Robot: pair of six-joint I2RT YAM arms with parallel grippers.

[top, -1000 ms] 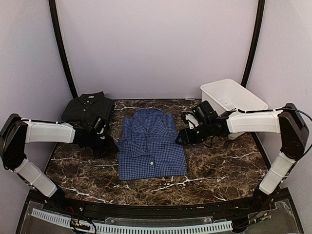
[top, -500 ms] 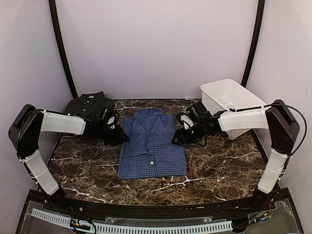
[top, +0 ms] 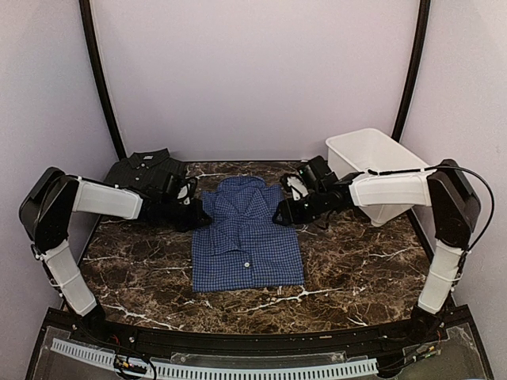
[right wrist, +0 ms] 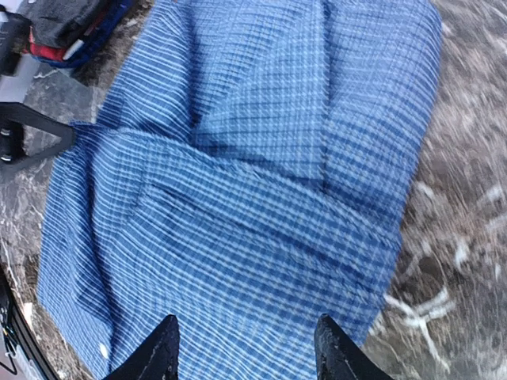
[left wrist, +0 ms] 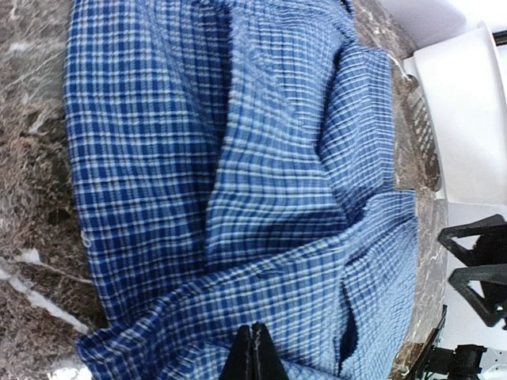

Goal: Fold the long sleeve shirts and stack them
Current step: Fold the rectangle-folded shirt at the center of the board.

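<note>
A blue shirt with fine white check [top: 245, 237] lies folded, collar to the back, in the middle of the marble table [top: 356, 269]. It fills the left wrist view [left wrist: 261, 158] and the right wrist view [right wrist: 253, 174]. A dark shirt [top: 142, 172] lies folded at the back left. A red shirt is in view under it. My left gripper [top: 198, 215] is at the blue shirt's upper left edge, its fingers [left wrist: 253, 340] shut with no cloth seen between them. My right gripper [top: 282, 214] is open over the shirt's upper right edge [right wrist: 245, 328], holding nothing.
A white plastic basket [top: 380, 162] stands at the back right, just behind my right arm, and shows in the left wrist view [left wrist: 467, 103]. Dark curved posts [top: 99, 79] rise at both back corners. The table's front edge has a white slotted rail [top: 238, 368].
Both grippers have moved inward to the blue shirt's upper sides: the left one went back and right, the right one went left. The shirts have not moved.
</note>
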